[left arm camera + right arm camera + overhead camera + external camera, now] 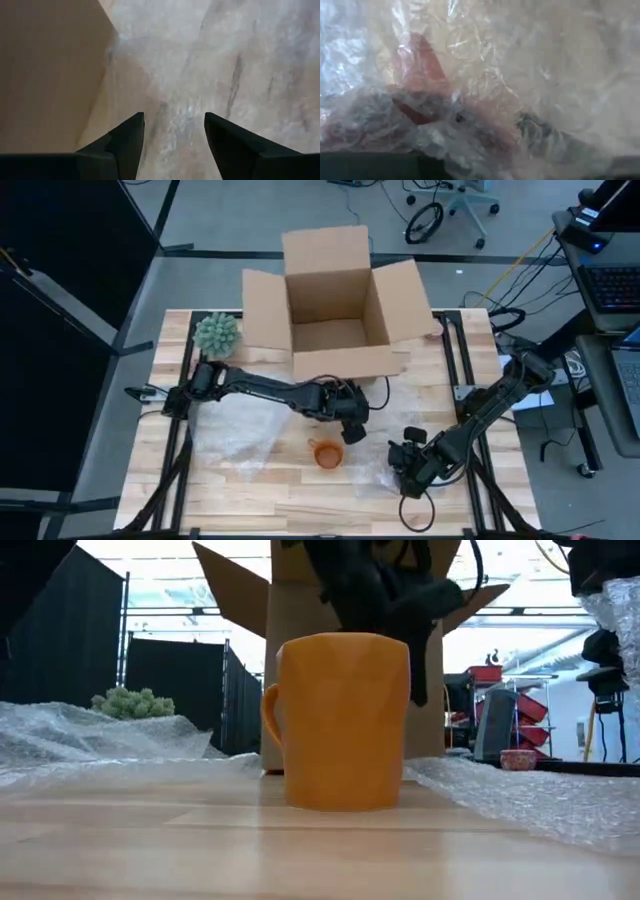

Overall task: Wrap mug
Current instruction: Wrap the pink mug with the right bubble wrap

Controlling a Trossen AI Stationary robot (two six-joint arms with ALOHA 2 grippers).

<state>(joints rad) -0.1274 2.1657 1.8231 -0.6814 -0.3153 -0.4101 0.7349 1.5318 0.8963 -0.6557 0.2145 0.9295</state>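
An orange mug (326,453) (340,720) stands upright on its base on the wooden table (290,495), handle toward the left in the low view. My left gripper (352,430) (174,116) hovers open just beyond the mug's far side, over a sheet of bubble wrap and beside the box wall (45,75). My right gripper (408,460) is to the mug's right, in a crumpled sheet of bubble wrap (385,475) (520,75) that covers its wrist view and hides its fingers. A reddish shape (420,70) shows through the wrap. My right gripper has the bubble wrap, but the wrap itself hides the fingers and the place of contact. Part of the sheet (620,610) is raised off the table, while its lower part (530,790) lies on the table to the mug's right.
An open cardboard box (335,300) stands at the table's far side, right behind the mug. A second bubble wrap sheet (235,430) (80,730) lies flat at the left. A green plant (215,333) sits at the far left corner. Bare wood lies along the near edge.
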